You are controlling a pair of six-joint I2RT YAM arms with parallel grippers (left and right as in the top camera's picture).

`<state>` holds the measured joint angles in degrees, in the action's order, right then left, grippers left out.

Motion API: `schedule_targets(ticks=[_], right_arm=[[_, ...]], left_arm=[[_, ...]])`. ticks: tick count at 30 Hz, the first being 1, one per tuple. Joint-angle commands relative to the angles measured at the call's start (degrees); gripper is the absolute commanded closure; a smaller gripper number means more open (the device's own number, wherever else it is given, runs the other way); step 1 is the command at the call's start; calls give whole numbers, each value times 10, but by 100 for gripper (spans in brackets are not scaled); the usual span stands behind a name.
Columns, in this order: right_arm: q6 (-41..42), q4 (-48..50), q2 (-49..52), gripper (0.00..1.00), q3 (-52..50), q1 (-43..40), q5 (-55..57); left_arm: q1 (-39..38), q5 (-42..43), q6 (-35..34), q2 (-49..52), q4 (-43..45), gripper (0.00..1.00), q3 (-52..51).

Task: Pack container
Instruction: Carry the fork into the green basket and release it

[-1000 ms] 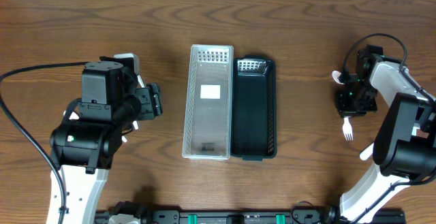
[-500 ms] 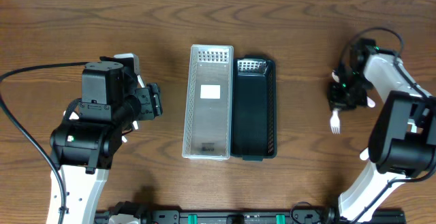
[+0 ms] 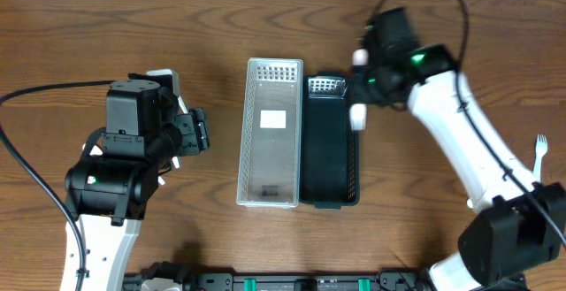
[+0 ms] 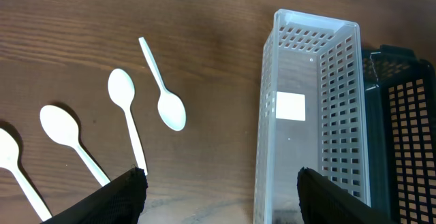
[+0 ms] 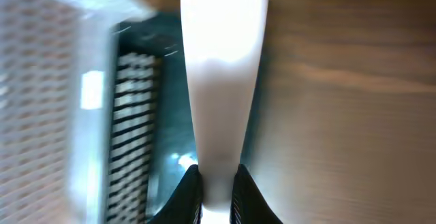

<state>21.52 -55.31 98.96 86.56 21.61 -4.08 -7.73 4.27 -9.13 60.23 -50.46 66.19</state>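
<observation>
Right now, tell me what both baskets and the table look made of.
Clear basket: likely translucent plastic, semi-glossy; its floor looks plain grey. Black basket: moulded plastic, glossy; light glints on its grid. Table: wood or wood-look laminate, matte; brown grain lines.

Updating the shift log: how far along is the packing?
Done: nothing; clear bin and black basket look empty. In hand: right hand grips a white utensil above the black basket's edge. Remaining: four spoons near the left hand, one fork and other utensils far right.

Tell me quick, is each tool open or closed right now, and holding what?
Left tool: open, holding nothing.
Right tool: closed on a white utensil.
</observation>
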Motion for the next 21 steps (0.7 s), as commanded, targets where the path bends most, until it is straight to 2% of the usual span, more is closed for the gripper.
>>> schedule_targets(ticks=[1, 6, 10, 11, 13, 16, 17, 19, 21], right_arm=[[87, -9, 20, 99, -1, 48, 26], [149, -15, 56, 99, -15, 98, 52], [148, -13, 93, 97, -24, 111, 51], [138, -13, 101, 93, -24, 111, 48], [123, -12, 113, 76, -24, 111, 47], [95, -5, 115, 70, -24, 109, 47], [83, -1, 111, 66, -21, 106, 47], [55, 0, 106, 51, -10, 100, 47], [9, -14, 95, 48, 12, 91, 47]], left_arm=[[-1, -7, 2, 0, -1, 27, 6], [-1, -7, 2, 0, -2, 27, 6], [-1, -7, 2, 0, -5, 27, 6], [-1, -7, 2, 0, -6, 27, 6], [-1, -7, 2, 0, -6, 27, 6], [-1, -7, 2, 0, -6, 27, 6], [-1, -7, 2, 0, -6, 27, 6], [-1, -7, 2, 0, -6, 27, 6], [-1, -7, 2, 0, -6, 27, 6]])
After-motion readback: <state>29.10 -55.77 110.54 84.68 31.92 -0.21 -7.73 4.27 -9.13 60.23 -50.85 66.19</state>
